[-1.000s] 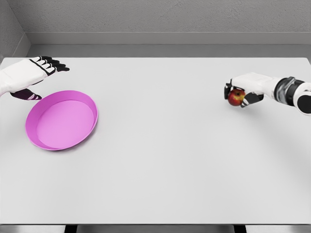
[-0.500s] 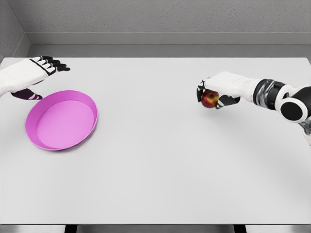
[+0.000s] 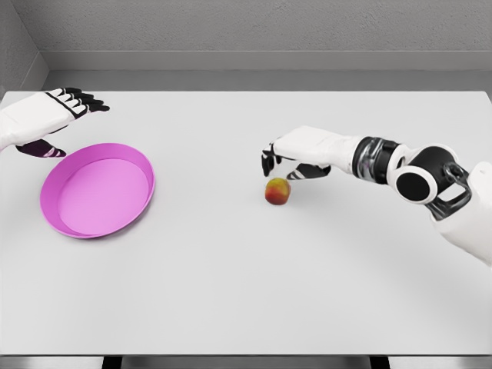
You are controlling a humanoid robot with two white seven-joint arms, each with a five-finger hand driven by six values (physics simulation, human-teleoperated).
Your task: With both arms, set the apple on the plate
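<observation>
Head view, single moment, handover stage. Apple (image 3: 277, 191): released within the last half second, now lying on the white table (image 3: 246, 292) near the middle, just below and clear of the right hand (image 3: 296, 156). Right hand: fingers loosely spread, holding nothing, arm stretched far toward centre. Pink plate (image 3: 98, 189): unmoved at table's left, well apart from apple, empty. Left hand (image 3: 48, 121): fingers extended, holding nothing, unchanged beside plate's far rim. Likely next: left-arm pickup of apple, then placement on plate.

white-shelled arms, black-tipped fingers on left hand (image 3: 42, 119) and right hand (image 3: 296, 154), black-ringed wrist joints.
</observation>
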